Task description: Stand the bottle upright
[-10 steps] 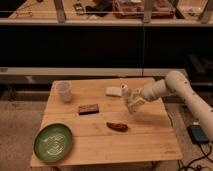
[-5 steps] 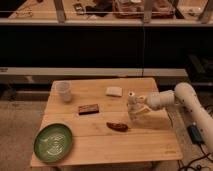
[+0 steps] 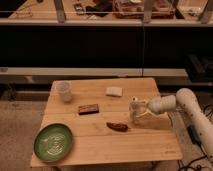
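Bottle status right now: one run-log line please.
bottle: upright on table, right side | gripper: at bottle, fingers shut on it | not released | nearest: reddish-brown item

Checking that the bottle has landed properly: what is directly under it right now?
The bottle stands upright in the claw, shut on it at the table's right side. Bare wood shows below; whether its base touches is hidden.

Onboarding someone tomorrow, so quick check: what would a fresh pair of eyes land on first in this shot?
Probably the white arm reaching in from the right, its gripper shut on the bottle, which is upright over the right part of the wooden table. Next, the green plate at the front left corner, then the brown block mid-table.
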